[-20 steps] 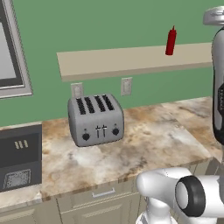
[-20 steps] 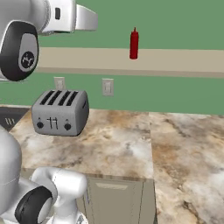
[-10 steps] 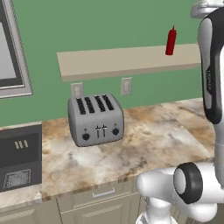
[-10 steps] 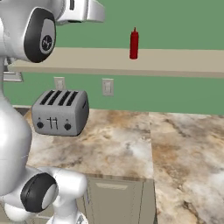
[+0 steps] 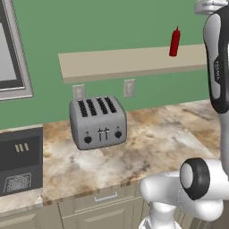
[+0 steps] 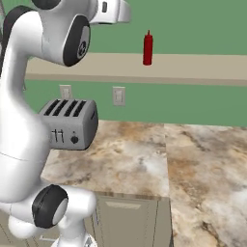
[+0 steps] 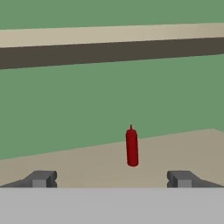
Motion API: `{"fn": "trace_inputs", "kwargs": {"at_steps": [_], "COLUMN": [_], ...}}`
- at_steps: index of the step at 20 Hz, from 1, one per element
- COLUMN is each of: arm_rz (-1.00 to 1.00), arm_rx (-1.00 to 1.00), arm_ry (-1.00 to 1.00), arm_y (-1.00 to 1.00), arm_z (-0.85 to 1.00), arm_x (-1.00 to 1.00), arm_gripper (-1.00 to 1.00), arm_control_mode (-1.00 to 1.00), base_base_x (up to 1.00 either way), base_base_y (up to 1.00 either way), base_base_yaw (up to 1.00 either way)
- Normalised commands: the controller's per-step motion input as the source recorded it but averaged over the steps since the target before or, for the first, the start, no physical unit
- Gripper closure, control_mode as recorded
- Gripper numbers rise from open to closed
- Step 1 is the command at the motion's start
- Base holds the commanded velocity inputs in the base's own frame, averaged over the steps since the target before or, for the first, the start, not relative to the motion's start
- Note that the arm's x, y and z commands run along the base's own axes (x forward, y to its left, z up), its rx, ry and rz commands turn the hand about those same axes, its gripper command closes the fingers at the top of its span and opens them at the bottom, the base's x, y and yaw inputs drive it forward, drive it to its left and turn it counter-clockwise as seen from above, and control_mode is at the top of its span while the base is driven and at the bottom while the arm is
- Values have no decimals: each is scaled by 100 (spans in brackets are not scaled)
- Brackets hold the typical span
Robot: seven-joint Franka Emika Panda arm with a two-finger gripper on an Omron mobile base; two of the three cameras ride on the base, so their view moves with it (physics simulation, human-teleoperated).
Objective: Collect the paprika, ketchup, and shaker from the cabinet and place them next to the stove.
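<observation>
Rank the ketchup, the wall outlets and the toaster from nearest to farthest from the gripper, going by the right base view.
1. Ketchup, upright on the shelf, ahead of the open gripper.
2. Wall outlets, below the shelf.
3. Toaster, lower, on the counter.

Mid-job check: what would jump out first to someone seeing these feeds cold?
The ketchup, bright red, stands alone and upright on the tan cabinet board against the green wall. Below it, a steel toaster sits on the marble counter. The open gripper faces the bottle, apart from it.

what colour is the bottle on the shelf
Bright red all over, nozzle included. The ketchup shows best in the hand view, standing upright on the tan cabinet.
</observation>
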Motion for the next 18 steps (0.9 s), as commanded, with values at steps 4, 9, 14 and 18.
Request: {"fn": "trace_inputs", "kwargs": {"at_steps": [4,9,14,18], "arm_rz": [5,1,0,1], "arm_rx": [0,-4,-11,-8], "arm_ry": [-1,1,6,5], "arm_y": [-48,-43,-23,-18], "arm_z": [0,-1,-11,-14], "arm_x": [29,26,37,40], "arm_gripper": [-100,-100,-100,-100], "arm_control_mode": [-100,-100,-100,-100], "base_base_x": [0,0,0,0], "base_base_y": [0,0,0,0], "base_base_yaw": [0,0,0,0]}}
